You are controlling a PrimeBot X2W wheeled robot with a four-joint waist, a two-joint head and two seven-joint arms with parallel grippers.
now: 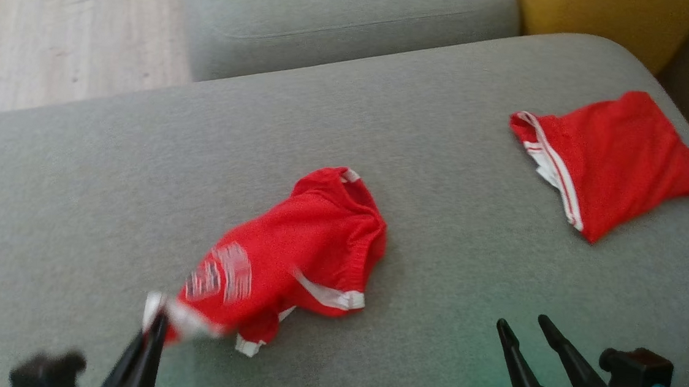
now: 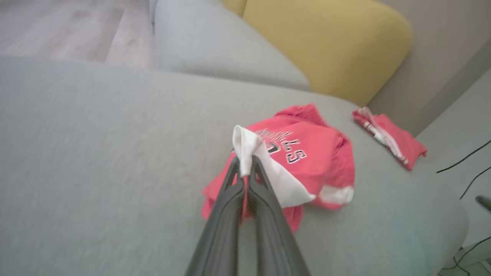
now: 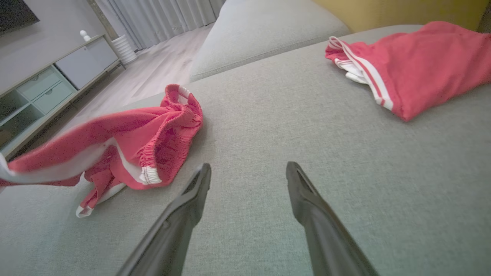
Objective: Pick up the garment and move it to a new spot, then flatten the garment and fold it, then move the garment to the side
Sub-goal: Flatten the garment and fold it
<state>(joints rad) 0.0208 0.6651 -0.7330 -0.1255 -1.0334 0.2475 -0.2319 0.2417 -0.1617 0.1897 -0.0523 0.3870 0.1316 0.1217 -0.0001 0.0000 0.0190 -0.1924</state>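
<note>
On the grey sofa (image 1: 105,187), head view: the red garment (image 1: 303,245) is lying crumpled mid-seat, its near corner blurred. The left claw (image 1: 156,326) is pinching that corner's white edge, fingers pressed together on it. The right claw (image 1: 530,334) is hovering at lower right, fingers spread, holding nothing, well apart from the garment. A folded red piece (image 1: 617,159) is lying far right, near a yellow cushion (image 1: 610,17).

Left wrist view: the left claw (image 2: 244,163) is gripping a bunched white hem (image 2: 245,142). The red garment (image 2: 307,153) is trailing behind it, black-and-white lettering showing.

Right wrist view: the right claw (image 3: 248,170) is standing wide open over bare sofa. The red garment (image 3: 145,134) is sitting to its left, one end stretching up off the seat. The folded red piece (image 3: 422,65) is resting at upper right.
</note>
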